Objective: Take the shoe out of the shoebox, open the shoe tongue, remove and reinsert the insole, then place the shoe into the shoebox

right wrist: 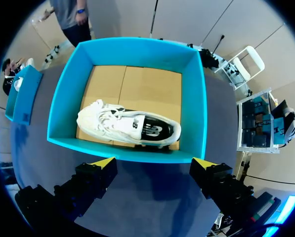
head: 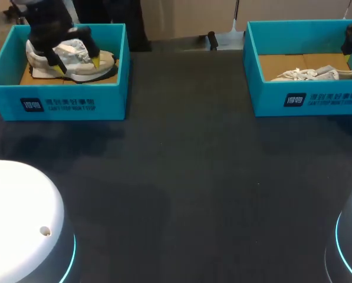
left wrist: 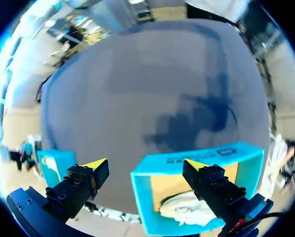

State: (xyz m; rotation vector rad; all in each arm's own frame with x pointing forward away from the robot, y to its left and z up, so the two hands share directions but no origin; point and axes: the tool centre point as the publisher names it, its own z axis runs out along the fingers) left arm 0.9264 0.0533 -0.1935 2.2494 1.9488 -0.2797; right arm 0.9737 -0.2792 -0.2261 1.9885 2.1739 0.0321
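Left tool (head: 78, 63) hangs spread open well above the left shoebox (head: 58, 100) and the pale shoe (head: 105, 63) resting there, likely to lift it out. Right tool (right wrist: 153, 162), also open, hovers well apart from that shoebox, beside a second box (right wrist: 137, 47) holding a white shoe (right wrist: 122, 123).

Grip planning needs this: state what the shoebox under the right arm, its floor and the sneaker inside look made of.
Shoebox: apparently teal-printed cardboard, matte, with thin flat walls and crisp folded corners. Floor: bare tan cardboard; a seam between two flaps shows. Sneaker: seemingly white mesh or textile upper with woven laces and dark lining; exact fabric unclear.
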